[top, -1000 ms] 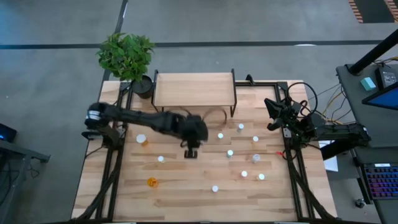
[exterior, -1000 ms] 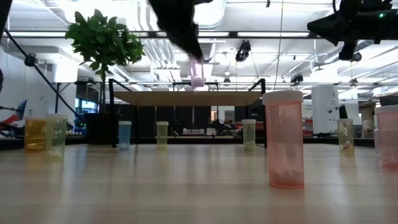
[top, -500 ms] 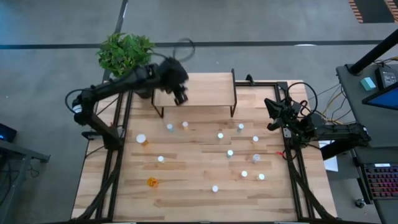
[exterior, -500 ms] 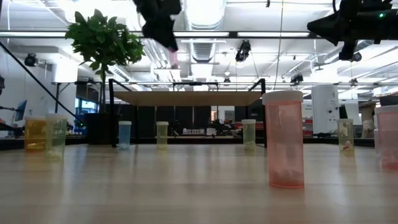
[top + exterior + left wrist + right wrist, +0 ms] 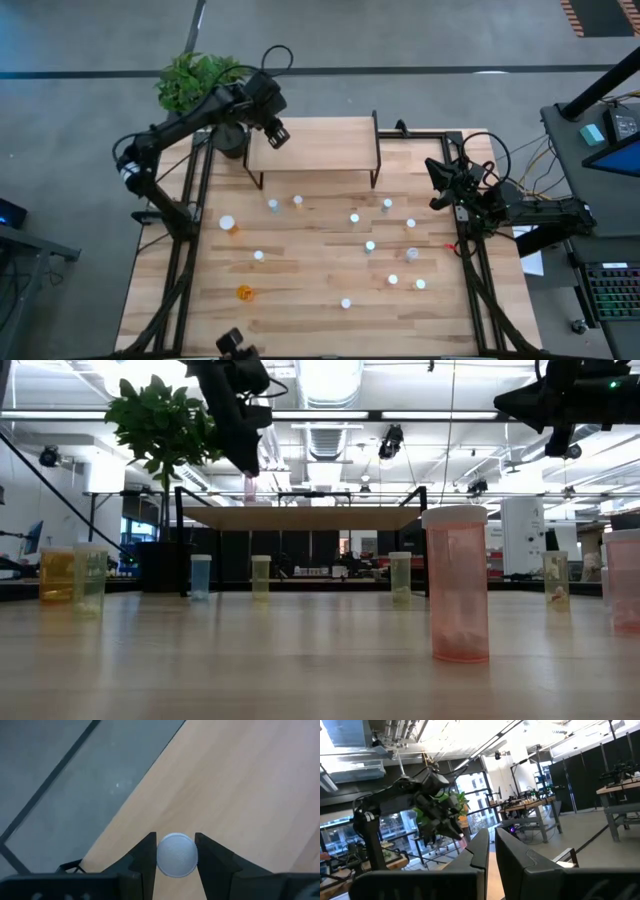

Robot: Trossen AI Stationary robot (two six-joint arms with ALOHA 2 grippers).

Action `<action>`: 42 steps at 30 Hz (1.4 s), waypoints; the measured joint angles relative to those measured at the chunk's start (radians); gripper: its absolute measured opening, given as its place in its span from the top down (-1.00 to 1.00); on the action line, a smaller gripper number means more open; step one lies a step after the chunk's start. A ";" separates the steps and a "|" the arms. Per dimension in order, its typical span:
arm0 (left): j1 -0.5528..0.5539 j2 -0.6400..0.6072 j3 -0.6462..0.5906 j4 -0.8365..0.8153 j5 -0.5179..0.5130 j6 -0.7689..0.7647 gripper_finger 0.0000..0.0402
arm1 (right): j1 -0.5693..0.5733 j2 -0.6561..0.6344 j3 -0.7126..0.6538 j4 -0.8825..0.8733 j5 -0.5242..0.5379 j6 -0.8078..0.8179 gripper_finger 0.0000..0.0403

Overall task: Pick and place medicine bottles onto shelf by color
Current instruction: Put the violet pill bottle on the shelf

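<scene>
Pale and round, the cap of a small bottle [image 5: 176, 855] sits squarely between the two dark fingers [image 5: 145, 856] of the left gripper [image 5: 277, 133], one pad pressed to each side of it, so the fingers are narrowed onto the bottle and hold it. Below and beyond those fingers lies the light wood top of the shelf [image 5: 235, 785], with its edge and the grey floor off to one side. From above, the left gripper hangs over the shelf's [image 5: 330, 143] left rear corner, just beside the potted plant [image 5: 203, 87]. Across the desk [image 5: 300, 670], the held bottle, pinkish in the low view [image 5: 249, 487], hangs from the fingertips a little above the shelf top [image 5: 300, 516], not touching it.

The remaining medicine bottles [image 5: 369, 245] stand scattered on the desk [image 5: 300, 300] in front of the shelf, all well apart from either gripper: an orange one [image 5: 243, 292] and a larger white-capped one [image 5: 227, 224] toward the left, pale-capped ones through the middle and right. In the low view a pinkish bottle [image 5: 457, 583] stands closest.

At the desk's right edge the right gripper [image 5: 438, 185] waits, raised off the surface; its fingers [image 5: 480, 851] stand close together with only a thin gap and nothing between them.
</scene>
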 joint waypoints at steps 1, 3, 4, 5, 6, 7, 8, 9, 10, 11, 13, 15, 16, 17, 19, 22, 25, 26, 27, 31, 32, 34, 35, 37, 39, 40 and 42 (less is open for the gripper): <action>0.004 0.003 -0.001 0.000 0.000 0.000 0.50 | 0.000 0.000 0.000 0.000 0.000 0.001 0.89; 0.009 0.004 -0.005 0.000 0.003 -0.002 0.50 | 0.000 0.000 0.000 0.000 0.000 0.002 0.89; 0.011 0.004 -0.006 0.001 0.004 -0.007 0.50 | 0.000 0.000 0.000 0.000 0.000 0.002 0.89; 0.011 0.004 -0.007 0.002 0.005 -0.013 0.50 | 0.000 0.000 0.000 0.000 0.000 0.002 0.89; 0.013 0.005 -0.008 0.005 0.005 -0.028 0.50 | 0.000 0.000 0.000 0.000 0.000 0.002 0.89; 0.015 0.006 -0.008 0.004 0.005 -0.038 0.50 | 0.000 0.000 0.000 0.000 0.000 0.002 0.89; 0.016 0.007 -0.009 0.004 0.006 -0.052 0.50 | 0.000 0.000 0.000 0.000 0.000 0.002 0.89; 0.016 0.008 -0.009 0.005 0.007 -0.059 0.50 | 0.000 0.000 0.000 0.000 0.000 0.002 0.89; 0.016 0.008 -0.009 0.006 0.008 -0.061 0.50 | 0.000 0.000 0.000 0.000 0.000 0.002 0.89; 0.016 0.008 -0.009 0.009 0.010 -0.066 0.50 | 0.000 0.000 0.000 0.000 0.000 0.001 0.89; 0.016 0.008 -0.011 0.014 0.011 -0.086 0.50 | 0.000 0.000 0.000 0.001 0.000 0.002 0.89; 0.016 0.008 -0.013 0.016 0.011 -0.087 0.50 | 0.000 0.000 0.000 0.001 0.000 0.002 0.89; 0.016 0.008 -0.014 0.017 0.011 -0.088 0.50 | 0.000 0.000 0.000 0.001 0.000 0.001 0.89; 0.016 0.008 -0.014 0.023 0.011 -0.088 0.50 | 0.000 0.000 0.000 0.001 0.000 0.001 0.89; 0.016 0.008 -0.017 0.027 0.012 -0.091 0.50 | 0.000 0.000 0.000 0.001 0.000 0.002 0.89; 0.016 0.008 -0.025 0.051 0.012 -0.113 0.50 | 0.000 0.000 0.000 0.001 0.000 0.001 0.89; 0.015 0.008 -0.033 0.069 0.012 -0.114 0.50 | 0.000 0.000 0.000 0.001 0.000 0.001 0.89; 0.015 0.008 -0.037 0.077 0.012 -0.114 0.50 | 0.000 0.000 0.000 0.001 0.000 0.001 0.89; 0.015 0.008 -0.044 0.083 0.012 -0.114 0.50 | 0.000 0.000 0.000 0.001 0.000 0.001 0.89; 0.015 0.008 -0.074 0.095 0.012 -0.115 0.50 | 0.000 0.000 0.000 0.001 0.000 0.001 0.89; 0.015 0.008 -0.079 0.095 0.012 -0.115 0.50 | 0.000 0.000 0.000 0.001 0.000 0.001 0.89; 0.015 0.008 -0.089 0.104 0.012 -0.115 0.50 | 0.000 0.000 0.000 0.001 0.000 0.000 0.89; 0.015 0.008 -0.091 0.102 0.012 -0.115 0.50 | 0.000 0.000 0.000 0.001 0.000 0.000 0.89; 0.015 0.008 -0.091 0.109 0.012 -0.114 0.50 | 0.000 0.000 0.000 0.001 0.000 0.000 0.89; 0.015 0.008 -0.090 0.121 0.012 -0.115 0.50 | 0.000 0.000 0.000 0.001 0.000 0.001 0.89; 0.015 0.008 -0.090 0.123 0.012 -0.114 0.49 | 0.000 0.000 0.000 0.001 0.000 0.002 0.89; 0.015 0.008 -0.090 0.124 0.012 -0.114 0.47 | 0.000 0.000 0.000 0.001 0.000 0.001 0.89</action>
